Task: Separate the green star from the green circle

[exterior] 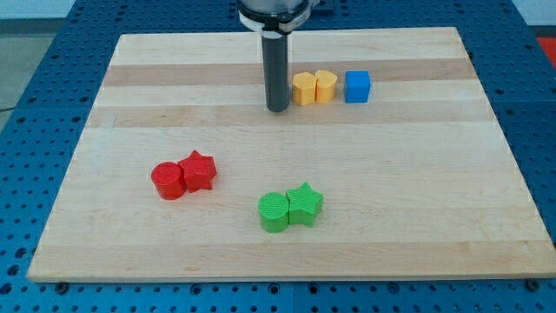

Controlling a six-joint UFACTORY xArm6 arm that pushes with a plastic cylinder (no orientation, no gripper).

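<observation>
The green circle [274, 211] and the green star [304, 204] lie touching each other near the view's bottom centre, the circle on the left and the star on the right. My tip [277, 108] rests on the board well above them toward the view's top, just left of the yellow blocks. It touches no green block.
Two yellow blocks [313, 88] sit side by side right of my tip, with a blue cube [357, 87] further right. A red circle [168, 181] and a red star [198, 170] touch at the view's left. The wooden board [452, 200] lies on a blue perforated table.
</observation>
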